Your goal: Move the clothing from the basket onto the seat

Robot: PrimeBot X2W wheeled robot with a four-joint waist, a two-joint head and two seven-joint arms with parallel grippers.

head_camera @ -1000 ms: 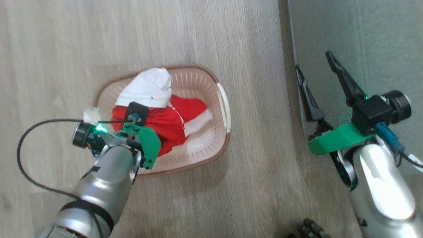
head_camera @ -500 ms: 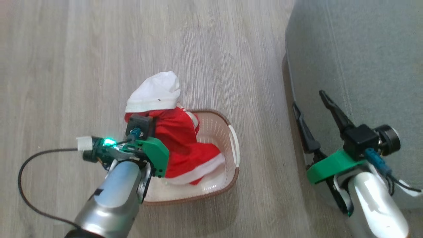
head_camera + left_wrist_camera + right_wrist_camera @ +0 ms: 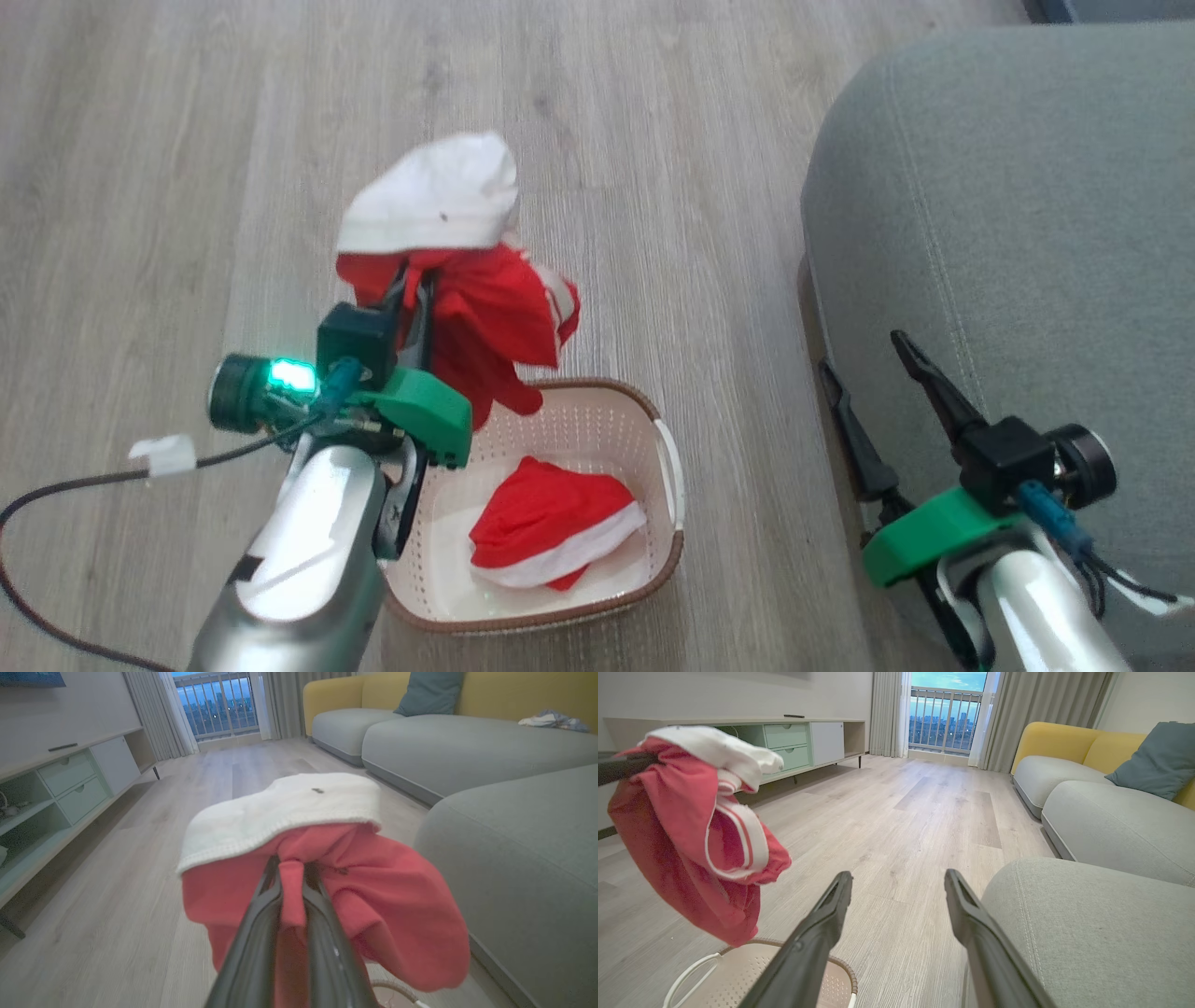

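Hanging over the far rim of the basket (image 3: 674, 523), a bunched red garment (image 3: 467, 299) with a white part was clamped in the left tool (image 3: 417, 285), whose two fingers (image 3: 254, 933) were closed almost together on a narrow fold of the red fabric. A red hat-like piece (image 3: 551, 527) with a white band lay on the basket bottom, not yet collected. The seat (image 3: 1027, 233) stood to the robot's right of the basket, well apart from the held garment. The right tool (image 3: 861, 353) was spread wide and held nothing, poised at the seat's near edge. Judged risk: only a small fold was gripped, so the loose mass could slip free during a swing toward the seat; the dangling hem could also catch the basket rim or brush the right tool in the path. The basket rested on a pale wood-plank floor (image 3: 187, 140); the left wrist view showed a low cabinet (image 3: 70, 779) with drawers, a balcony window (image 3: 219, 704) and a yellow-backed sofa (image 3: 420, 700).
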